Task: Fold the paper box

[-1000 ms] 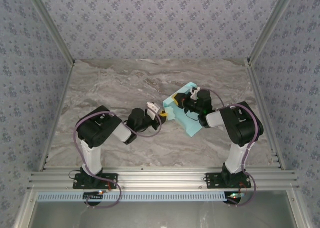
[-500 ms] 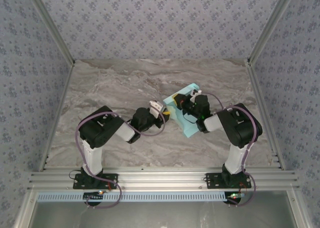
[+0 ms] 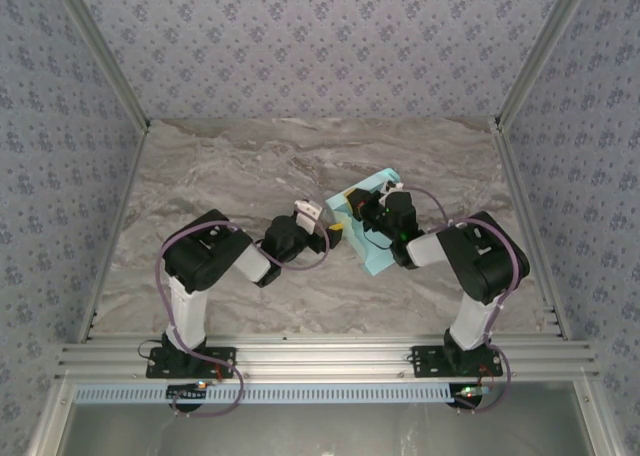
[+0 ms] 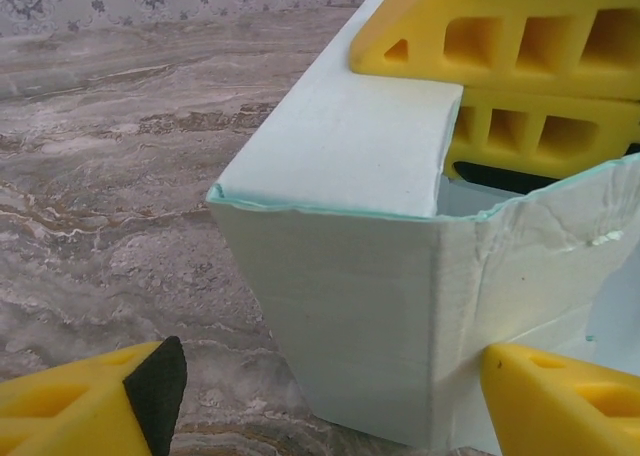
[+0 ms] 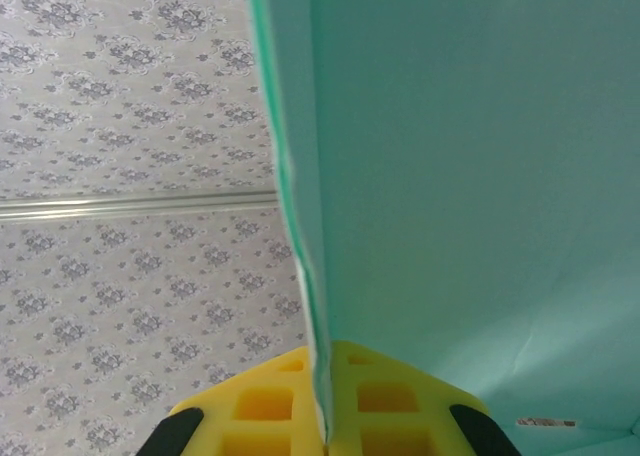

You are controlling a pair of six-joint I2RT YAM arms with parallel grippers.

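Two arms meet at the pale mint card paper box [image 3: 372, 254], right of centre on the grey marbled worktop [image 3: 230, 176]. The right gripper [image 5: 325, 416] has its fingers clamped on an upright wall. The left gripper [image 4: 325, 376] has its fingers apart, straddling a corner. Mid-fold, I'd judge; next, the left must pinch that corner crease.

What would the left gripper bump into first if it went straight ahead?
The box. Its near corner stands right in front of the left gripper, between its open fingers. How close it is looks hard to judge.
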